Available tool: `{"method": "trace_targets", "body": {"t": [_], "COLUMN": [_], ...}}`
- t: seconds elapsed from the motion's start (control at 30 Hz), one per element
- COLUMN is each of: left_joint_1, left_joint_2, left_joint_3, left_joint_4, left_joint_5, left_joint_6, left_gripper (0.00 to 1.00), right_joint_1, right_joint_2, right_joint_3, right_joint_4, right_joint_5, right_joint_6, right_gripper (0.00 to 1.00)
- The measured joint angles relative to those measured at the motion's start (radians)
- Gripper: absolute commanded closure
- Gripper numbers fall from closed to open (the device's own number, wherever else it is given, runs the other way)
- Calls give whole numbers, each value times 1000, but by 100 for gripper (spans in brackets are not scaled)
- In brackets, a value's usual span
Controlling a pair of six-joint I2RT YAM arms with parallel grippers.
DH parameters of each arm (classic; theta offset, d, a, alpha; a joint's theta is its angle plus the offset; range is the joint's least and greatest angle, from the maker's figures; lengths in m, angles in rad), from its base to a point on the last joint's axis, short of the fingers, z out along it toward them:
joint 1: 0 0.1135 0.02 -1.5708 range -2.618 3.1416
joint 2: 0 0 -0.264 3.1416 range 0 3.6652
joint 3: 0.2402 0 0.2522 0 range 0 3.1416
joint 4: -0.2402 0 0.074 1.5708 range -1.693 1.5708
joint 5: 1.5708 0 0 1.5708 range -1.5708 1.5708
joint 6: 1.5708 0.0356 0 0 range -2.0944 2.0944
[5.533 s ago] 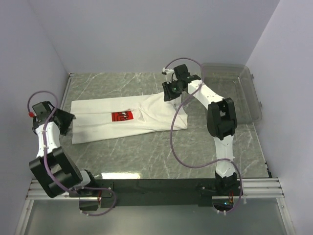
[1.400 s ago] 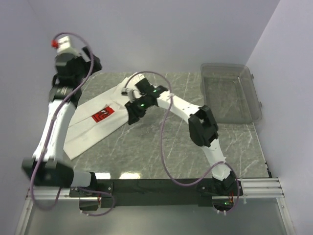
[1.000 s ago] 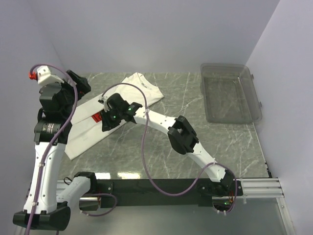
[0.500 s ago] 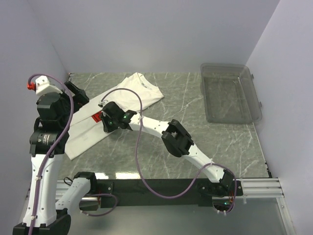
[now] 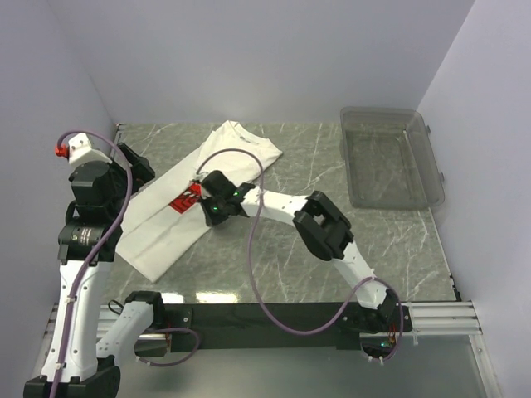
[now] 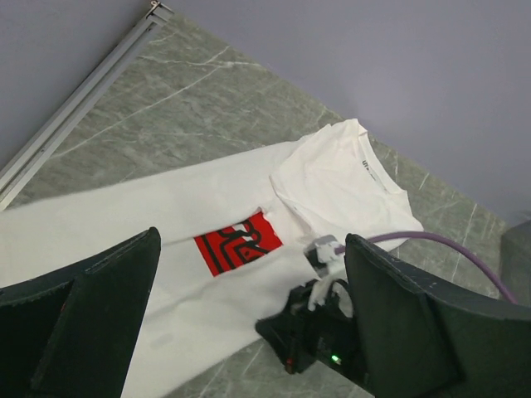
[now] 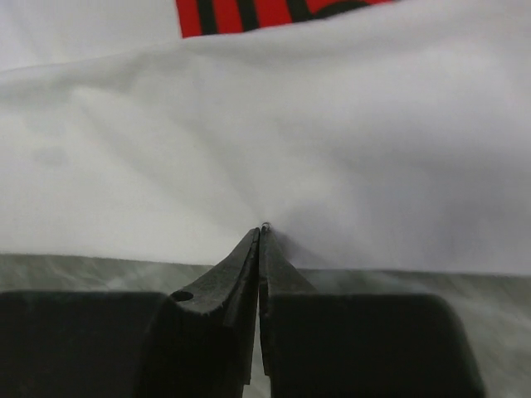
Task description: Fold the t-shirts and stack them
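Right wrist view is showing the right gripper [image 7: 262, 228] pressing its tips together at the edge of the t-shirt [image 7: 332, 124], seemingly nipping cloth. The shirt is lying diagonally on the table [image 5: 274, 257], left of centre. The left gripper [image 6: 249, 332] is hovering above, spread wide. Lifting slowly and checking the cloth follows seems wise.

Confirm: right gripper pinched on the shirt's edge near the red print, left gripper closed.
Wrong on the left gripper: the left wrist view shows it wide open, not closed. The right gripper is pinched on the edge of the t-shirt near the red print.
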Motion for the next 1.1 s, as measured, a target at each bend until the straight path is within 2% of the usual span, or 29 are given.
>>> {"method": "trace_targets", "body": {"t": [0.37,0.53,0.73,0.87,0.93,0.97,1.0,1.1], "left_joint_1": [0,0,0,0,0,0,3,19], "left_joint_2": [-10,-5,42,116,161,185,217,348], "left_joint_3": [-108,-156,-204,-245,-273,-286,-298,-299], "left_joint_4": [88,130,200,239,256,266,277,329], "left_joint_5": [34,81,182,256,282,296,311,373], "left_joint_6": [-27,-51,-59,-60,-58,-56,-53,-42], "left_gripper": [3,3,4,3,4,5,7,20], "right_joint_1": [-137,-241,-354,-390,-406,-414,-421,-448], "right_joint_2": [-277,-353,-411,-423,-429,-432,-437,-470], "right_joint_3": [-398,-505,-573,-578,-578,-578,-577,-571], "right_joint_4": [-45,-72,-108,-141,-179,-204,-223,-275], "right_joint_5": [-8,-25,-23,-50,-103,-135,-172,-315], "right_joint_6": [-149,-221,-305,-358,-404,-433,-455,-532], "right_gripper": [94,98,97,85,73,63,60,58]}}
